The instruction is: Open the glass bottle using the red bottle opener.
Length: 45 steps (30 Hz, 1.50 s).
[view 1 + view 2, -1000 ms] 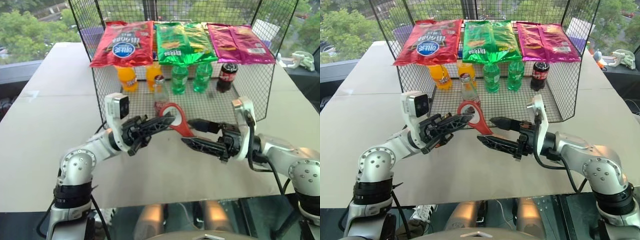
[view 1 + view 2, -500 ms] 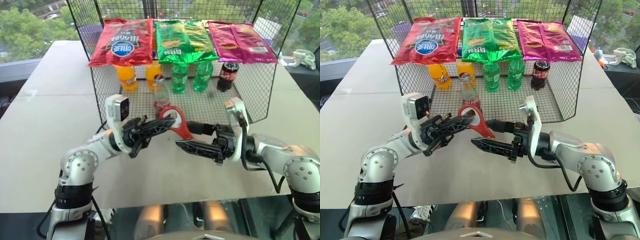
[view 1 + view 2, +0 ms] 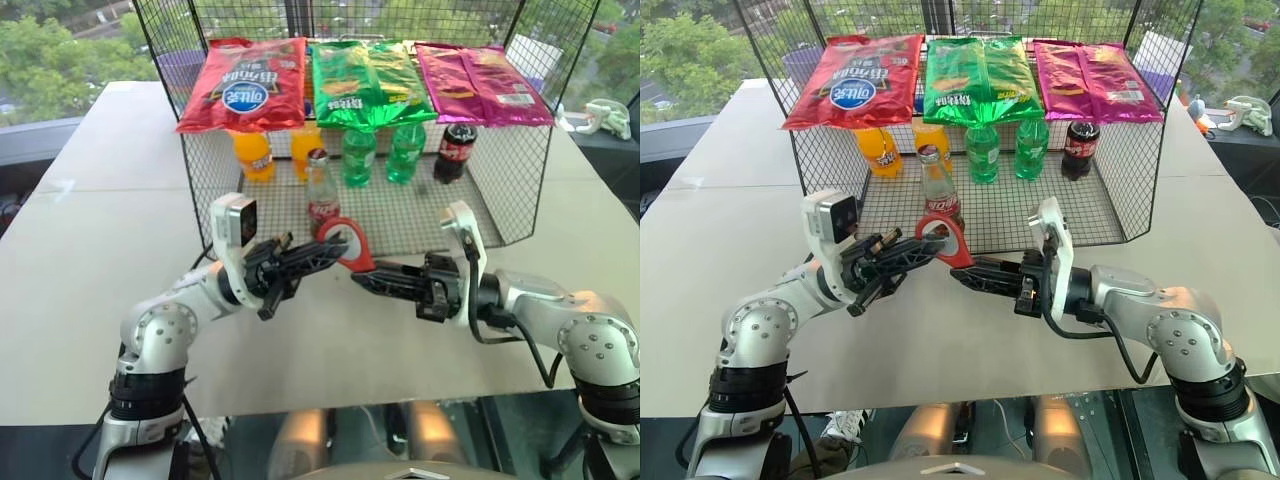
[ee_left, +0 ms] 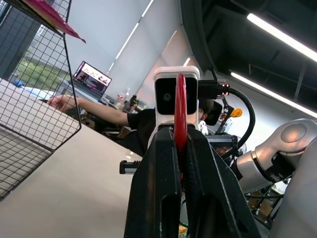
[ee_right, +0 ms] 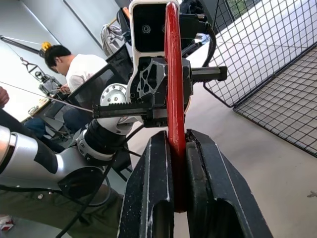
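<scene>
1. Red bottle opener [image 3: 347,247] held edge-on in mid-air above the counter [image 3: 100,250], just in front of the wire basket [image 3: 520,190]; ring-shaped head toward the left, handle toward the right.
2. Left hand [image 3: 325,250] clamped on the ring head of the opener; fingers [image 4: 153,198] pressed against both flat faces in the left wrist view.
3. Right hand [image 3: 962,274] clamped on the handle end; fingers [image 5: 148,198] tight on either side of the red blade in the right wrist view.
4. Both hands gripping the opener at once, tips nearly meeting, arms reaching in from opposite sides.
5. Glass bottle [image 3: 321,190] upright inside the basket near its open front edge, just behind the opener; cap on, dark liquid, red label.
6. Not touched by either hand.
7. Further back in the basket: two orange bottles [image 3: 255,155], two green bottles [image 3: 359,157], dark cola bottle [image 3: 455,152] with red cap, all upright in a row.
8. On top of the basket: red chip bag [image 3: 245,85], green chip bag [image 3: 365,85], pink chip bag [image 3: 480,85], side by side.
9. Person in a white shirt [image 5: 81,67] seated in the background of the right wrist view; another person's outstretched arm [image 4: 89,111] in the left wrist view.
</scene>
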Motion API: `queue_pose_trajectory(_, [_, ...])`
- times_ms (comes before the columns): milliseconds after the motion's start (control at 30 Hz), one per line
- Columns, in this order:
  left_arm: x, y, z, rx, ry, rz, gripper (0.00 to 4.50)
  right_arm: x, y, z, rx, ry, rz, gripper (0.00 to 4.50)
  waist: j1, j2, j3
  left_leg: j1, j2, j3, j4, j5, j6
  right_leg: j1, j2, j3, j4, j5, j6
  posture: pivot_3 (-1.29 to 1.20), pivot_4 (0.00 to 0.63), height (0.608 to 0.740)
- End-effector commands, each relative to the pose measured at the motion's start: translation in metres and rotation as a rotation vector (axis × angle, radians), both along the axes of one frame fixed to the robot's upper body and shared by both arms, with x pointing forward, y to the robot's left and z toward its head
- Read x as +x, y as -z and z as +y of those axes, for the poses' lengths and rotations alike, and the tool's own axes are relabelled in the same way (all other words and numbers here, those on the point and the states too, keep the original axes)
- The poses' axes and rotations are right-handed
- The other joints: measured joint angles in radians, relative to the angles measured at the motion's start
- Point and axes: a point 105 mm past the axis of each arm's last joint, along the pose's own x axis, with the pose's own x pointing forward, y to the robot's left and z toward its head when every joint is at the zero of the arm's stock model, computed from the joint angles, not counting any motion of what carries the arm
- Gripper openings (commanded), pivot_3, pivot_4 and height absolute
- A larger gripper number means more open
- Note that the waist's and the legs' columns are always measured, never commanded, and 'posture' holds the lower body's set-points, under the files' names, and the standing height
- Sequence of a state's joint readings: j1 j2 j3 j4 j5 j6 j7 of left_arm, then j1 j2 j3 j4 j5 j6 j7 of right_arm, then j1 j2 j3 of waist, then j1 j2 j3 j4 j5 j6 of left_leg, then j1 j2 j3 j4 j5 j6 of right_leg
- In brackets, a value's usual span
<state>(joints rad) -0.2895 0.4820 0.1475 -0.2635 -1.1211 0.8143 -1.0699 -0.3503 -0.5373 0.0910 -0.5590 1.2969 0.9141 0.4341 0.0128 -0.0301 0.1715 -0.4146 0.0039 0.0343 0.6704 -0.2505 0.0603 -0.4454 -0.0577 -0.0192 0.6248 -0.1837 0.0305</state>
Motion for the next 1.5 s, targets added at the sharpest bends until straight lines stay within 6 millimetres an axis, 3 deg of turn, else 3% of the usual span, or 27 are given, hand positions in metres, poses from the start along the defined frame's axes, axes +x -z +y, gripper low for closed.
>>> queue_pose_trajectory(33, [-0.006,-0.003,-0.002,0.014,0.016,-0.06,0.0,-0.002,-0.007,0.003,0.013,-0.016,-0.031,0.03,0.0,0.0,0.0,0.0,0.0,0.0,0.0,0.0,0.0,0.0,0.0,0.0,0.0,0.0,0.0,0.0,0.15,0.74])
queue_pose_trajectory(167, [-0.007,0.001,-0.001,0.043,0.025,-0.059,0.0,-0.001,-0.008,0.002,0.017,-0.014,-0.04,0.03,0.0,0.0,0.0,0.0,0.0,0.0,0.0,0.0,0.0,0.0,0.0,0.0,0.0,0.001,-0.001,0.0,0.15,0.74])
queue_pose_trajectory(200, [-0.009,0.001,0.0,0.047,0.038,-0.058,0.72,-0.001,-0.008,0.002,0.018,-0.014,-0.042,0.0,0.0,0.0,0.0,0.0,0.0,0.0,0.0,0.0,0.0,0.0,0.0,0.0,0.0,0.001,-0.001,0.0,0.15,0.74])
queue_pose_trajectory(267, [-0.01,0.001,0.0,0.051,0.045,-0.061,1.49,-0.001,-0.009,0.002,0.02,-0.014,-0.043,0.0,0.0,0.0,0.0,0.0,0.0,0.0,0.0,0.0,0.0,0.0,0.0,0.0,0.0,0.001,-0.001,0.0,0.15,0.74])
queue_pose_trajectory(333, [-0.007,0.0,0.001,0.052,0.014,-0.074,2.57,0.0,-0.009,0.002,0.023,-0.011,-0.045,0.0,0.001,0.0,0.0,0.0,0.0,0.0,0.0,0.0,0.0,0.0,0.0,0.0,0.0,0.0,-0.001,0.0,0.15,0.74])
queue_pose_trajectory(467, [0.001,-0.003,0.006,0.074,-0.094,-0.103,4.27,0.001,-0.008,-0.002,0.03,0.015,-0.05,0.0,0.0,0.0,0.0,0.0,0.0,0.0,0.0,0.0,0.0,0.0,0.0,0.0,0.0,0.0,-0.001,0.0,0.15,0.74])
queue_pose_trajectory(500, [0.0,-0.003,0.009,0.093,-0.134,-0.128,4.39,0.002,-0.008,-0.005,0.032,0.034,-0.052,0.0,0.0,0.0,0.0,0.0,0.0,0.0,0.0,0.0,0.0,0.0,0.0,0.0,0.0,0.0,-0.001,0.0,0.15,0.74])
queue_pose_trajectory(767, [0.024,0.004,0.037,0.309,-0.674,-0.322,4.39,0.008,-0.012,-0.04,0.066,0.227,-0.091,0.0,0.003,0.0,0.0,0.0,0.0,0.0,0.0,0.0,0.0,0.0,-0.001,0.003,0.0,0.001,-0.002,0.0,0.15,0.74])
queue_pose_trajectory(967, [0.051,0.01,0.051,0.386,-0.834,-0.334,4.39,0.006,-0.015,-0.052,-0.006,0.334,-0.175,0.0,0.003,0.0,0.0,0.001,0.0,0.0,0.002,0.0,0.0,0.0,0.0,0.002,0.001,0.001,-0.001,0.0,0.15,0.74])
queue_pose_trajectory(1100, [0.069,0.016,0.049,0.412,-0.889,-0.32,4.39,0.001,-0.013,-0.056,-0.074,0.364,-0.222,0.0,0.003,0.0,0.0,0.0,0.0,0.001,0.002,0.0,0.0,0.0,0.0,0.001,0.001,0.001,-0.001,0.0,0.15,0.74])
queue_pose_trajectory(1500, [0.103,0.012,0.027,0.403,-0.822,-0.352,4.39,-0.019,0.003,-0.08,-0.189,0.499,-0.288,0.0,0.002,0.0,0.0,0.0,0.001,0.002,0.002,0.0,0.001,0.001,0.001,0.001,0.001,0.001,0.001,0.0,0.15,0.74])
